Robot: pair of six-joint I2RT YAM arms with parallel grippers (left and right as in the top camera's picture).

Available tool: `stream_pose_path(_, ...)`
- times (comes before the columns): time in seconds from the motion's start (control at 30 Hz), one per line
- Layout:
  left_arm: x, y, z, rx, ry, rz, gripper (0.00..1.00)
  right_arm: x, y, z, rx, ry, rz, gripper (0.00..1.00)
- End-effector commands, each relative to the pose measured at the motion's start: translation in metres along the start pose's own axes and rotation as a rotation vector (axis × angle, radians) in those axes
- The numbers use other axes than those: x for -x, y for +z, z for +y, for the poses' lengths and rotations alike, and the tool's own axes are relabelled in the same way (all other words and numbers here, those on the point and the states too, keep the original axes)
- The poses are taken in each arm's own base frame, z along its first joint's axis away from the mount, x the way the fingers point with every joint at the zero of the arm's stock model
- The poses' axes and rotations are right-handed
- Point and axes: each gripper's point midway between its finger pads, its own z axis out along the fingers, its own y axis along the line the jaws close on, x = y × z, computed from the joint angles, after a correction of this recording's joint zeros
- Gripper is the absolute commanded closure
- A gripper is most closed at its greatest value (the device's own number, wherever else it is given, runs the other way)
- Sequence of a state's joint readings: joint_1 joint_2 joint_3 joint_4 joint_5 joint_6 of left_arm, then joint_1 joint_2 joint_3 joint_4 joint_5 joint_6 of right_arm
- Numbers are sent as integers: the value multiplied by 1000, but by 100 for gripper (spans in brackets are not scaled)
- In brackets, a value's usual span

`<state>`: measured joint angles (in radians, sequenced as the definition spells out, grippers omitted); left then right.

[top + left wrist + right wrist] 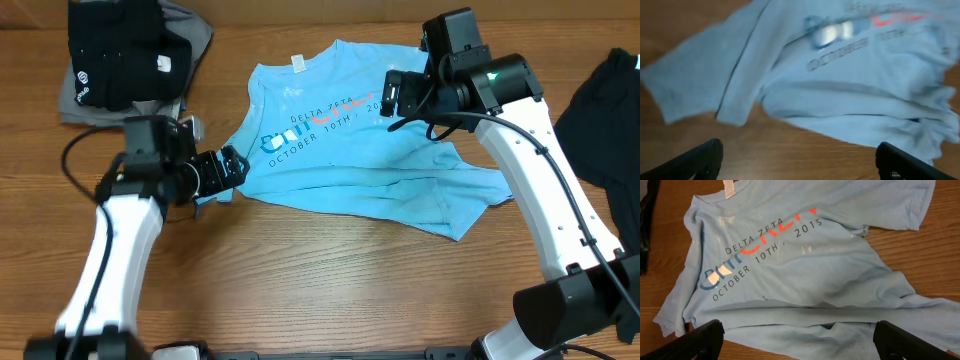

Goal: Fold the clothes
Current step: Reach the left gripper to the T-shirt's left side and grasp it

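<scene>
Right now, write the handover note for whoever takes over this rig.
Left gripper: open, empty, beside the light blue T-shirt.
Right gripper: open, empty, above its print.
T-shirt: flat on the table, print up, rumpled, unfolded.
Black garment on a grey garment at far left; another black garment at right edge.
Done: no fold yet.
Left: fold the T-shirt, then the rest.

i work over a wooden table [330, 290], mid-brown, its grain running side to side with darker streaks and a few small knots. the table's top fills each of my wrist views right out to the frame. light lies soft and even across the table, with only faint, blurred shadows on the wood.
</scene>
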<state>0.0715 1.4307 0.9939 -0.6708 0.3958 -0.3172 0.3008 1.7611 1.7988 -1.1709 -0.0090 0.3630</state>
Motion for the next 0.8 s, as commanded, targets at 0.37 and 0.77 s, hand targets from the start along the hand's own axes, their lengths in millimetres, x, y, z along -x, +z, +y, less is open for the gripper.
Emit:
stream_pose_path(0.37,39,25,76,393,-253,-64,0,3,1,-4,-15,7,-10,0)
stream_pose_path(0.77,26,47,93,440,-285,2,0,5,1,-3,-11,8,-18,0)
